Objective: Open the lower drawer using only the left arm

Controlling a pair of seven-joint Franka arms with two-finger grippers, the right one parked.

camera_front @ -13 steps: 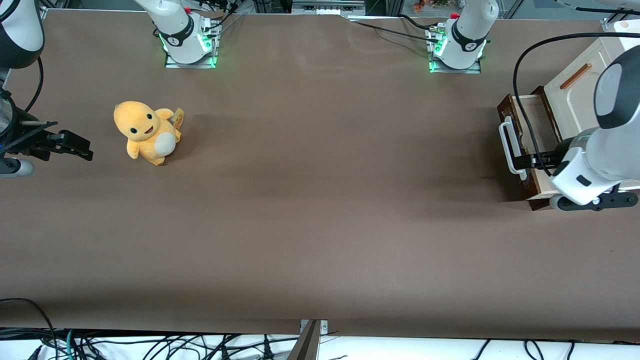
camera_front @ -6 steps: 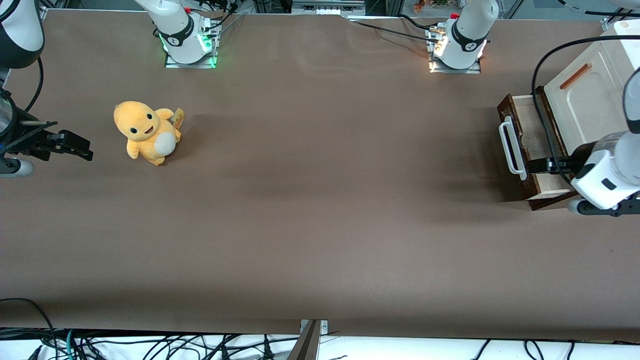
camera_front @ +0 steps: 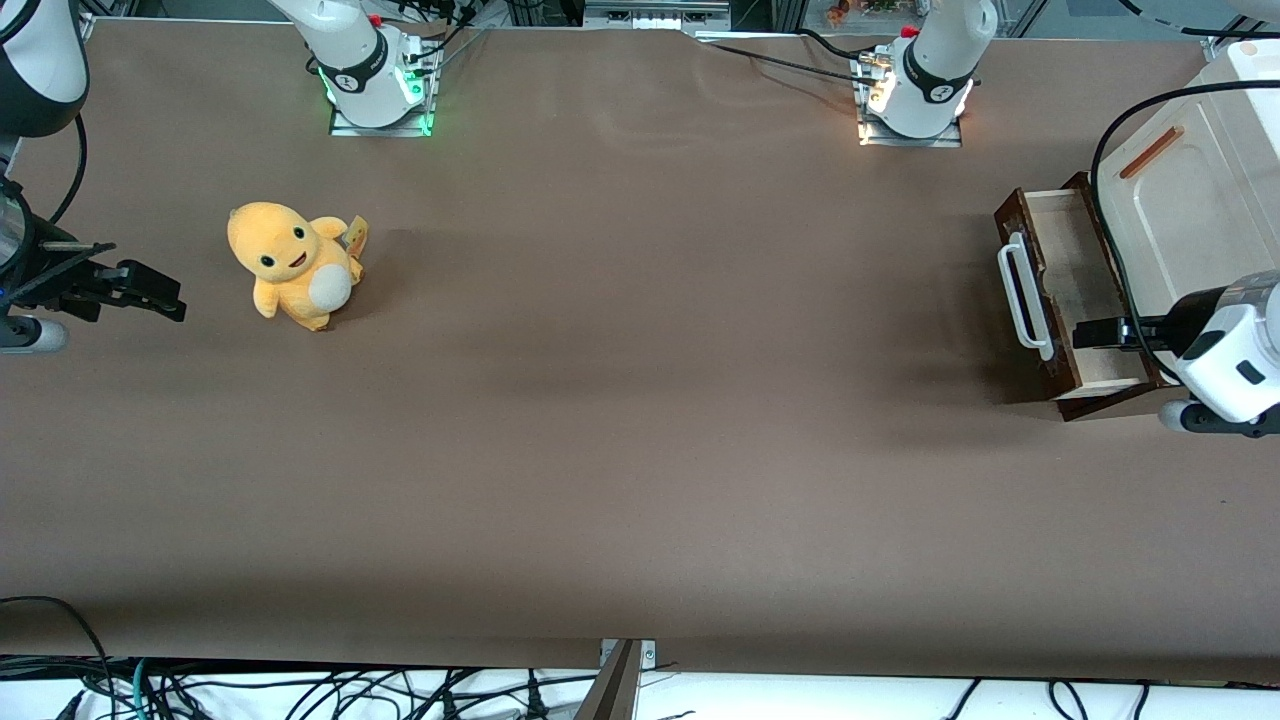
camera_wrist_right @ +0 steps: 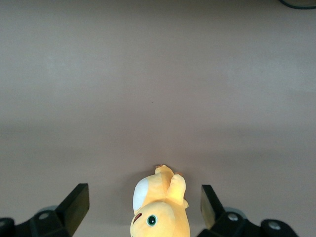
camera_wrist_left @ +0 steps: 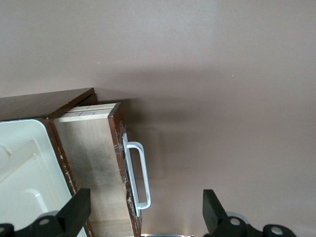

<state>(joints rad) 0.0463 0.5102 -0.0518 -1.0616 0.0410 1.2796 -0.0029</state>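
The lower drawer [camera_front: 1078, 262] stands pulled out of the cabinet, with its pale wooden inside [camera_wrist_left: 91, 163] showing. Its dark brown front carries a white bar handle [camera_front: 1020, 295], which the wrist view also shows as the handle [camera_wrist_left: 138, 173]. My left arm's gripper [camera_front: 1085, 335] hovers above the drawer's end nearer the front camera, just inward of the handle. In the left wrist view the gripper [camera_wrist_left: 143, 217] is open, its black fingers [camera_wrist_left: 75, 213] wide apart. It holds nothing and is clear of the handle.
The cream cabinet panel [camera_front: 1170, 210] with its orange-brown strip handle [camera_front: 1150, 152] rises above the drawer. A yellow plush toy [camera_front: 295, 265] sits toward the parked arm's end of the table. Two arm bases [camera_front: 915, 90] stand at the table edge farthest from the front camera.
The gripper has drawn back from the white handle toward the cabinet, and the arm has shifted toward the working arm's end. The drawer has stayed pulled out.
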